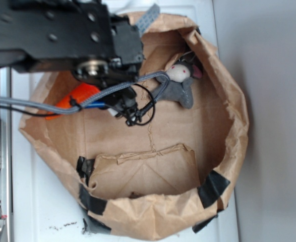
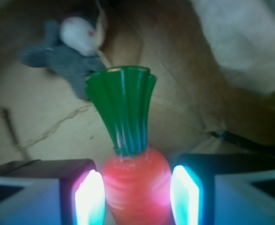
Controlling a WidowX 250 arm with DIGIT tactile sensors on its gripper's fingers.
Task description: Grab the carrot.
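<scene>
We take the brown paper bag point(image 1: 228, 151) as our landmark: it lies open on a white surface point(image 1: 47, 222), its rolled rim patched with black tape point(image 1: 214, 187). In the exterior view, starting at the bag's left side, we see the orange body of the carrot point(image 1: 72, 103) held above the bag's floor, most of it hidden under the black arm point(image 1: 52, 30) and its grey cable point(image 1: 37, 105). Further right, toward the back wall of the bag, the grey plush animal point(image 1: 180, 83) lies with its white face up, apart from the carrot.

In the wrist view, we see the gripper point(image 2: 138, 192) straddling the carrot point(image 2: 136, 185): the left finger point(image 2: 90, 197) and the right finger point(image 2: 184, 194) stand on either side of the orange body, pressed against it, so the jaws are clamped on it. The green stem cap point(image 2: 124, 110) points away from the gripper toward the plush animal point(image 2: 62, 54), which sits up and to the left on the bag floor.
</scene>
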